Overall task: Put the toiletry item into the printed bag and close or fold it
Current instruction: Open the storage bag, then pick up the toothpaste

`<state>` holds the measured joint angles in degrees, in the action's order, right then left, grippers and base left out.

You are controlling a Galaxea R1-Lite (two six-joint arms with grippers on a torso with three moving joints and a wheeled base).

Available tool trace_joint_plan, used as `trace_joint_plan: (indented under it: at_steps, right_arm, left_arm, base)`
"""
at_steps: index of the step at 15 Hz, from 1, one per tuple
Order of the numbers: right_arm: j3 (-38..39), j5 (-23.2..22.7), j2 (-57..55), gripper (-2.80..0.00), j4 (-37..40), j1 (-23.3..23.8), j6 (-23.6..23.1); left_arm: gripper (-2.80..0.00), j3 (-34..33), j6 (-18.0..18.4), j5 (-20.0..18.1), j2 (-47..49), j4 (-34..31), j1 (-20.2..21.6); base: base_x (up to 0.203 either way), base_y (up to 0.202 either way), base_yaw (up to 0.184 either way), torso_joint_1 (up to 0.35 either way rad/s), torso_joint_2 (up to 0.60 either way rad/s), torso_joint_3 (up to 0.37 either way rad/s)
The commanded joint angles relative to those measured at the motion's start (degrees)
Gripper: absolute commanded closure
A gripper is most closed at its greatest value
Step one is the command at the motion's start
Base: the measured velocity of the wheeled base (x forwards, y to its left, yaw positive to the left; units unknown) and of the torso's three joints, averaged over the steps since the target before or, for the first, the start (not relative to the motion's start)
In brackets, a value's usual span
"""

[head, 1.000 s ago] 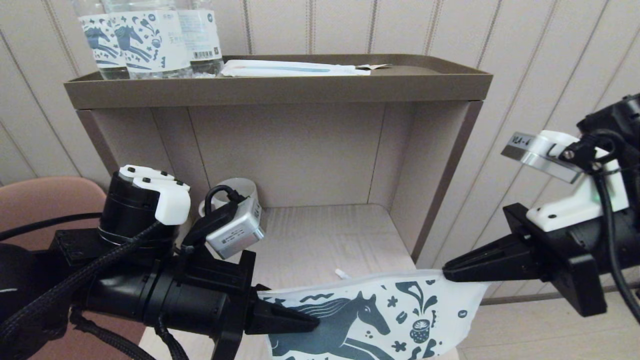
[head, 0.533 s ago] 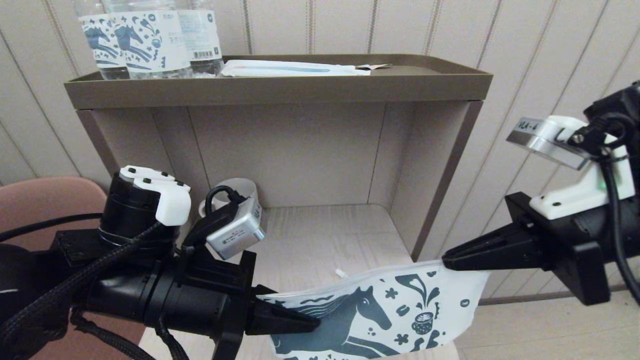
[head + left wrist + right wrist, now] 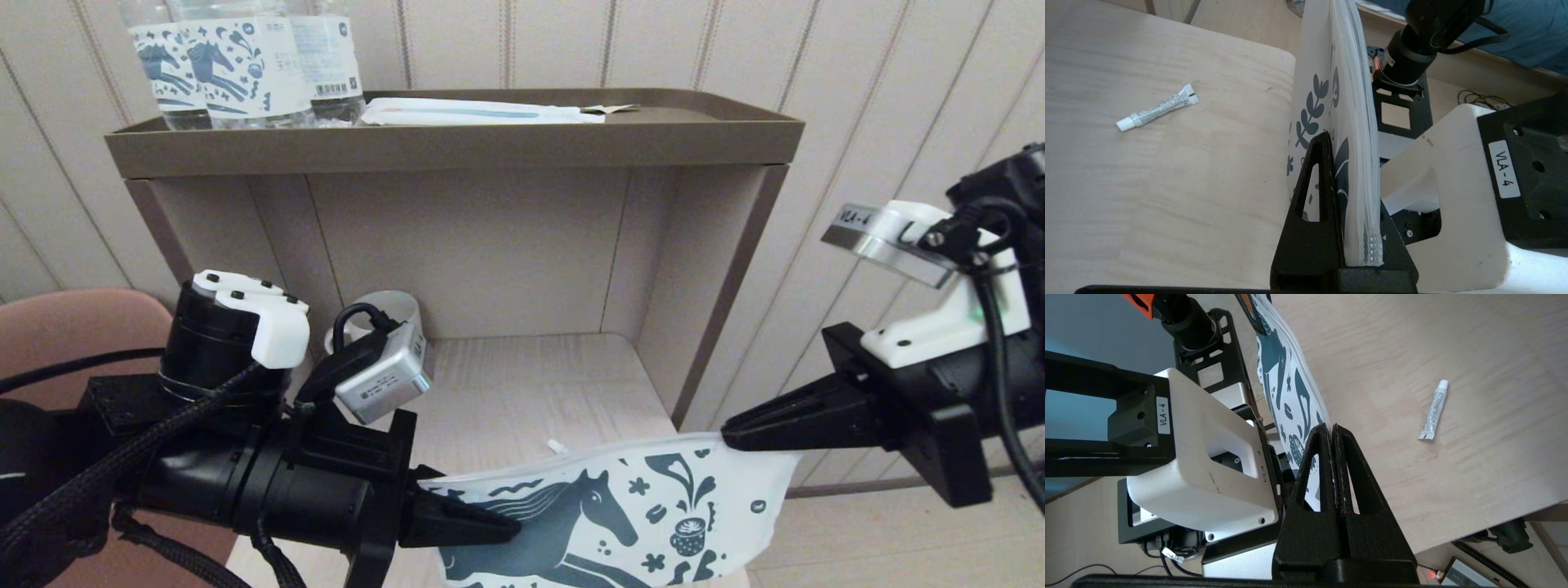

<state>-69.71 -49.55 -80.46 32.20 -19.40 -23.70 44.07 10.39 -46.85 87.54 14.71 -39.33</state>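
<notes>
The small white tube (image 3: 1157, 108) is lying flat on the pale wooden shelf (image 3: 522, 392), apart from the bag and outside it, its flared crimped end pointing away from its capped end. Just in front of it, the printed bag (image 3: 620, 523) is hanging in the air above the shelf's front edge, stretched between the two grippers with its horse print facing the head camera. The left gripper (image 3: 490, 523) is pinching the bag's left end, its fingers closed tight on the zip edge. The right gripper (image 3: 735, 433) is clamping the bag's upper right corner the same way. Above, on the brown top tray (image 3: 457, 147), the bottles (image 3: 245, 65) are standing beside a long white packet (image 3: 482, 112).
</notes>
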Motion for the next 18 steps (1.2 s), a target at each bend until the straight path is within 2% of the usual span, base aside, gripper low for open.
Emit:
trace_joint_plan:
  at_steps: [1,2,9,11,14,16,17,18]
  right_arm:
    - [0.2,-0.27,-0.13,0.0,0.15,-0.03,-0.21]
    - [0.94,-0.12,0.16,-2.8,0.01,-0.04,-0.45]
    - [-1.06,-0.37,1.02,-2.8,-1.12,-0.06,0.57]
    - [-2.0,-0.23,1.4,-2.8,-1.15,-0.02,4.15]
    - [-2.72,0.61,0.91,-2.8,-1.26,0.5,9.56]
    - [-2.38,2.47,0.27,-2.8,-1.17,0.5,10.4]
    - [-2.32,3.16,-0.33,-2.8,-1.11,0.37,10.56]
    - [-2.64,3.52,-0.97,-2.8,-0.95,0.16,10.93]
  left_arm:
    - [0.0,0.05,0.07,-0.26,0.09,0.14,0.03]
    - [0.0,0.01,0.07,-0.26,0.09,0.14,0.04]
    - [0.0,-0.63,1.1,-0.02,-0.05,0.05,-0.01]
    - [0.0,-2.02,6.99,0.85,-0.34,-0.01,-0.02]
    - [0.0,-3.24,10.84,6.14,-1.16,0.06,0.32]
    - [0.0,-4.95,18.51,9.7,-1.5,0.01,2.05]
    - [0.0,-5.7,19.54,12.05,-1.65,0.13,2.22]
    - [0.0,-5.75,19.95,12.71,-1.6,0.3,2.24]
  base:
    - [0.0,0.0,0.0,0.0,0.0,0.0]
    - [0.0,0.0,0.0,0.0,0.0,0.0]
    - [0.0,0.0,0.0,0.0,0.0,0.0]
    - [0.0,0.0,0.0,0.0,0.0,0.0]
    - [0.0,0.0,0.0,0.0,0.0,0.0]
    - [0.0,0.0,0.0,0.0,0.0,0.0]
    - [0.0,0.0,0.0,0.0,0.0,0.0]
    - [0.0,0.0,0.0,0.0,0.0,0.0]
